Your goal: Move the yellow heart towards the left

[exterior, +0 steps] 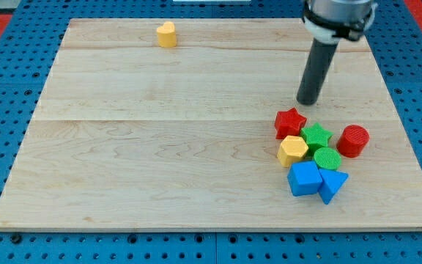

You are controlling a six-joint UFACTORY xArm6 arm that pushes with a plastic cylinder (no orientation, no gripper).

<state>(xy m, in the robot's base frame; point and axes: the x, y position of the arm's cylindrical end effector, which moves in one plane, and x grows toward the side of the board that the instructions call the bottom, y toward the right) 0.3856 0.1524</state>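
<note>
The yellow heart (pixel 166 34) sits near the view's top edge of the wooden board (pixel 160 147), left of centre. My tip (pixel 308 102) rests on the board at the view's right, far to the right of the heart and below its level. It stands just above the red star (pixel 290 122), apart from it.
A cluster of blocks lies at the view's lower right: the red star, a green star (pixel 317 135), a red cylinder (pixel 353 140), a yellow hexagon (pixel 293 149), a green cylinder (pixel 327 158), a blue cube (pixel 305 178) and a blue triangle (pixel 332 183).
</note>
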